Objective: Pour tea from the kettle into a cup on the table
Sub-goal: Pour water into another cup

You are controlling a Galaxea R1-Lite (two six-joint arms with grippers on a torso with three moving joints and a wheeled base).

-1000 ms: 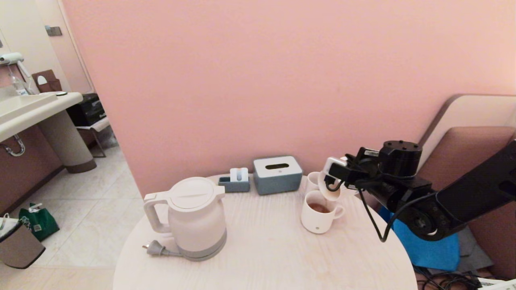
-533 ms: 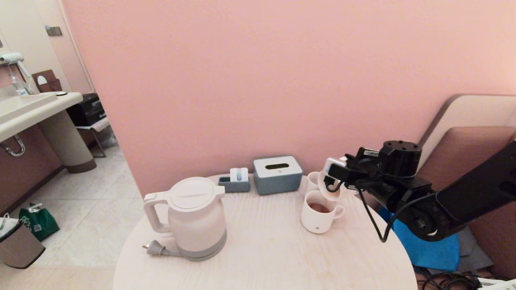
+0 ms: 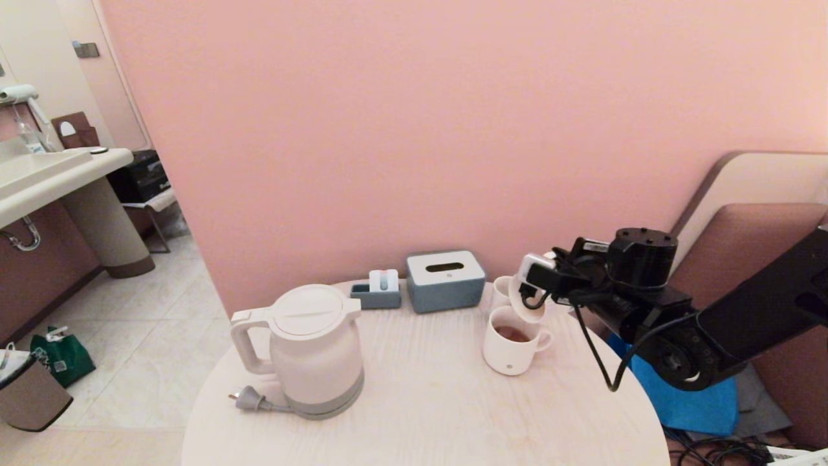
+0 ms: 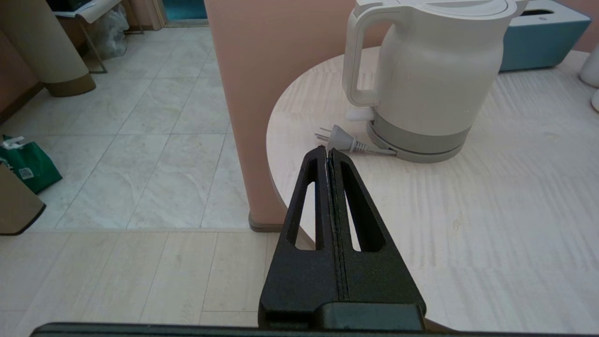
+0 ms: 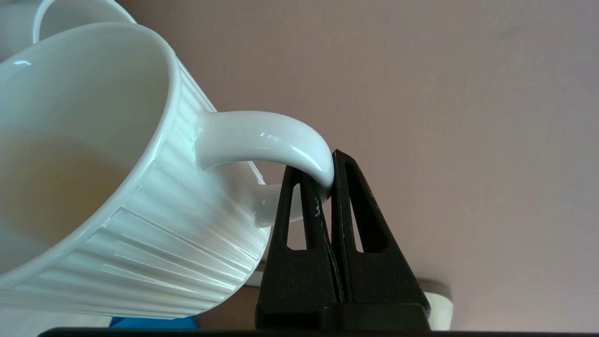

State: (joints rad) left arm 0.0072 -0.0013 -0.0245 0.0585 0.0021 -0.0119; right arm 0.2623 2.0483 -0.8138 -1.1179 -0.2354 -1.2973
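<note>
The white kettle [image 3: 317, 349] [image 4: 430, 79] stands upright on the left of the round table [image 3: 420, 401], lid shut, plug cord [image 3: 249, 399] beside it. A white mug [image 3: 511, 349] with a grey dot holds reddish-brown tea [image 3: 513, 334]. A like mug [image 3: 501, 291] stands behind it. My right gripper [image 3: 532, 286] [image 5: 323, 168] is shut on the handle of a small ribbed white cup [image 3: 527, 304] [image 5: 93, 178], tilted mouth-down just above the tea mug. My left gripper [image 4: 326, 150] hangs shut and empty over the table's near left edge, short of the plug.
A blue-grey tissue box [image 3: 445, 280] and a small tray [image 3: 378, 290] sit at the table's back by the pink wall. A padded seat [image 3: 763, 239] and a blue cloth [image 3: 686, 395] lie to the right. To the left is tiled floor [image 4: 140, 140].
The right arm's elbow has sunk and shifted left a little. The ribbed cup stays tilted over the tea mug. Kettle and mugs have not moved.
</note>
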